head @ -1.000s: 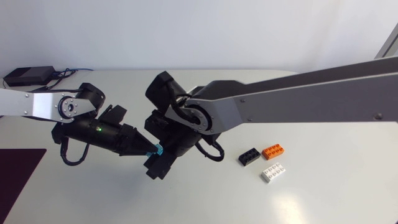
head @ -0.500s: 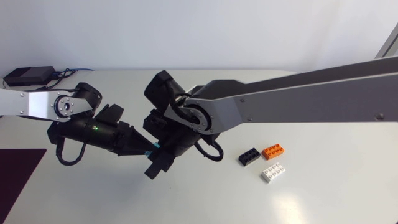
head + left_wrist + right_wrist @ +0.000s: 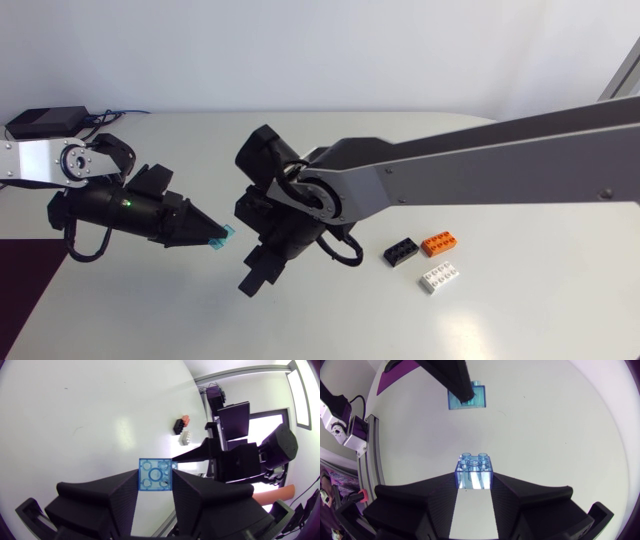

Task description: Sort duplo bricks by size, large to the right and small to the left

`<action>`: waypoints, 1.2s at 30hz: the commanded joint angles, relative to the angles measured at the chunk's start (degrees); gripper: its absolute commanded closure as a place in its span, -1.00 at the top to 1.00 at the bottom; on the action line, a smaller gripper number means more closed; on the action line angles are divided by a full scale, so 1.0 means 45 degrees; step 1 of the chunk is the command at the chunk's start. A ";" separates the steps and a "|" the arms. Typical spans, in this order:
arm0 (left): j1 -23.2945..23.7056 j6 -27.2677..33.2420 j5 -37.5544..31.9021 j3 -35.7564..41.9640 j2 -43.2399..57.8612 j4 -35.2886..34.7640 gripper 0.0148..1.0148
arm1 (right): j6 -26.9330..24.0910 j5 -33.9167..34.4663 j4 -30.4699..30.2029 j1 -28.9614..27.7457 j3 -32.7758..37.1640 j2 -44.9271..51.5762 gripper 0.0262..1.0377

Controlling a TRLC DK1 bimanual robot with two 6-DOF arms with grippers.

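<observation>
A robotics lab: the silver-grey left arm point(image 3: 40, 160) and right arm point(image 3: 500, 160) extend in from the frame's side edges over a plain white tabletop point(image 3: 520, 320), a black box point(image 3: 45, 121) and its cables point(image 3: 105, 116) at upper left.

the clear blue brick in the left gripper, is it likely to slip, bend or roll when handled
Likely stiff: the blue brick shows square edges while the left gripper pinches it from two sides. Its glossy faces, held only near the gripper's tip, might let it slip or twist if bumped. Set down flat, it should not roll.
</observation>
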 commanded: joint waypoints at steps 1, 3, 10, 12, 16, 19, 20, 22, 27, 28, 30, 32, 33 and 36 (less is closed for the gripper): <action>0.0182 0.0740 -0.1042 0.0260 -0.0221 -0.0275 -0.54 | -0.0075 0.0031 -0.0236 -0.0009 0.0181 0.0162 -0.37; 0.0260 0.0916 -0.2234 0.0202 -0.0182 -0.0197 -0.53 | -0.0114 0.0031 -0.0431 -0.0029 0.0552 0.0357 -0.37; 0.0592 0.1268 -0.5906 -0.0560 0.0365 0.1073 -0.50 | -0.0173 -0.0008 -0.1349 0.0186 0.2212 0.1490 -0.37; 0.0592 0.1190 -0.6706 -0.0853 0.0502 0.1717 -0.48 | -0.0173 0.0011 -0.1642 0.0323 0.2681 0.1939 -0.36; 0.0592 0.1033 -0.7820 -0.1244 0.0951 0.2459 -0.47 | -0.0231 0.0011 -0.2228 0.0421 0.3657 0.2564 -0.36; 0.0572 0.1014 -0.8367 -0.1517 0.0971 0.2870 -0.43 | -0.0309 -0.0028 -0.2794 0.0440 0.4556 0.3052 -0.36; 0.0553 0.1033 -0.8445 -0.1576 0.0971 0.2870 -0.34 | -0.0329 -0.0028 -0.2872 0.0440 0.4790 0.3228 -0.36; 0.0553 0.1033 -0.8503 -0.1595 0.0971 0.2870 -0.04 | -0.0348 -0.0028 -0.3048 0.0499 0.5278 0.3619 -0.36; 0.0670 0.1014 -0.8484 -0.1537 0.0561 0.2733 0.70 | -0.0427 -0.0086 -0.3439 0.0675 0.6372 0.4654 -0.34; 0.0689 0.1014 -0.8484 -0.1517 0.0424 0.2674 0.77 | -0.0446 -0.0106 -0.3517 0.0694 0.6567 0.4849 -0.33; 0.0865 0.0994 -0.8464 -0.1478 0.0072 0.2655 0.88 | -0.0466 -0.0282 -0.3615 0.0772 0.6860 0.5162 -0.21; 0.1119 0.0994 -0.8445 -0.1458 -0.0338 0.2655 0.93 | -0.0544 -0.0321 -0.3732 0.0850 0.7114 0.5435 -0.14; 0.1217 0.0994 -0.8425 -0.1419 -0.0553 0.2655 0.93 | -0.0583 -0.0321 -0.3751 0.0889 0.7251 0.5552 -0.14; 0.1568 0.0975 -0.8347 -0.1361 -0.0963 0.2655 0.93 | -0.0602 -0.0418 -0.3869 0.0928 0.7681 0.5923 -0.12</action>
